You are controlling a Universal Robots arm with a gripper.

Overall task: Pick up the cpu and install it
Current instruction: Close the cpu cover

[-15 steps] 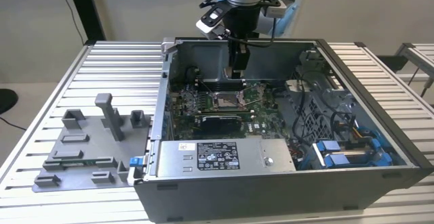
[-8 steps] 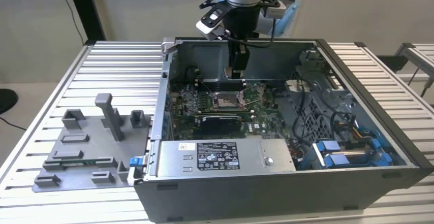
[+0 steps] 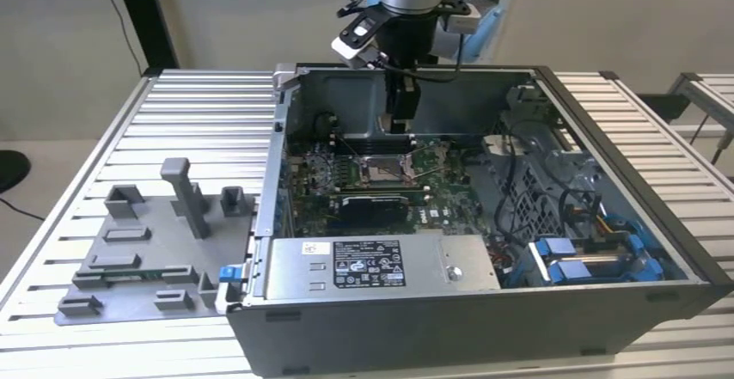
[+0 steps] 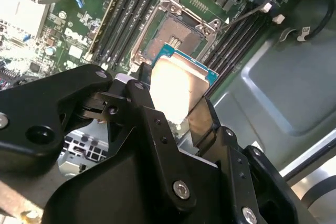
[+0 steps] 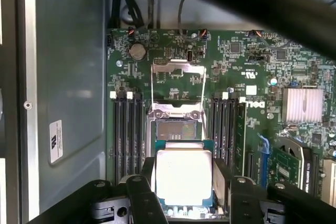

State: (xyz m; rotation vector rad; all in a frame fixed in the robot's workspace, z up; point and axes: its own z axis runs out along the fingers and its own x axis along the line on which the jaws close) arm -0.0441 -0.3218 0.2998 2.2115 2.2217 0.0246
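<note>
Jaws: clamped on two opposite edges of the cpu (image 5: pixel 184 177) — first wrist view.
Cpu: held above the open socket (image 5: pixel 177 129) of the green board (image 5: pixel 231 72) — inside the computer case (image 3: pixel 459 327).

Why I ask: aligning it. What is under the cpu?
The open socket on the board, empty where visible; the cpu covers one edge of it.

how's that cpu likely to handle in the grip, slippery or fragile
Probably stiff and light: the cpu is a thin flat square showing no sag between the fingers. Its smooth metal top glares, so it may be slippery, and it seems pinched only at its edges. The thin green rim looks easy to chip, so likely fragile.
</note>
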